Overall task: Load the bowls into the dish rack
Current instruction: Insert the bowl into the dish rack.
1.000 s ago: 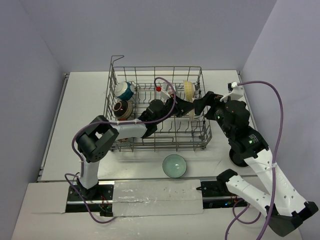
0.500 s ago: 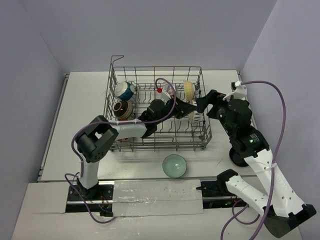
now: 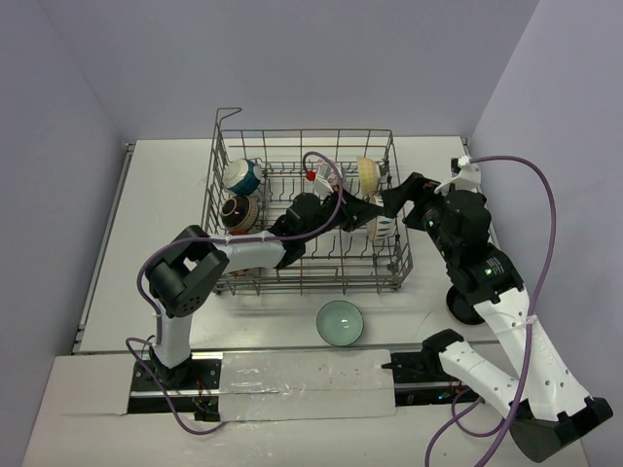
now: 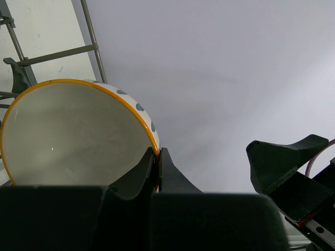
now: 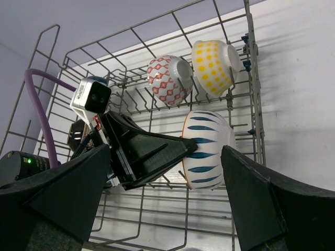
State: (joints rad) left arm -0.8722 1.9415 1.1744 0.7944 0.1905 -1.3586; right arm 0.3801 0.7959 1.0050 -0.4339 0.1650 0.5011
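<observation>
Pinching the rim of a striped bowl (image 5: pixel 207 149), white with blue marks and an orange edge, the left tool (image 5: pixel 183 149) holds it on its side at the right end of the dish rack (image 3: pixel 307 275), one finger inside the wall and one outside. Just behind it stand a red-patterned bowl (image 5: pixel 166 73) and a yellow-dotted bowl (image 5: pixel 214 60), both tilted among the tines. Whether the striped bowl already bears on a tine, cannot tell. Judged step: seating it. Best done by lowering until the rim drops between two tines, matching the neighbours' tilt, and letting go only once the wire carries the weight. The right tool (image 3: pixel 397 200) hovers over the rack's right side, fingers spread wide and gripping nothing; it should keep clear of the bowl. The left wrist view shows the pinch on the rim and the plain inside, but no tines beneath. The right wrist view gives the pattern, neighbours and tine rows. Only the top view shows a pale green bowl (image 3: pixel 341 322) waiting on the tabletop (image 3: pixel 156 214) before the rack.
</observation>
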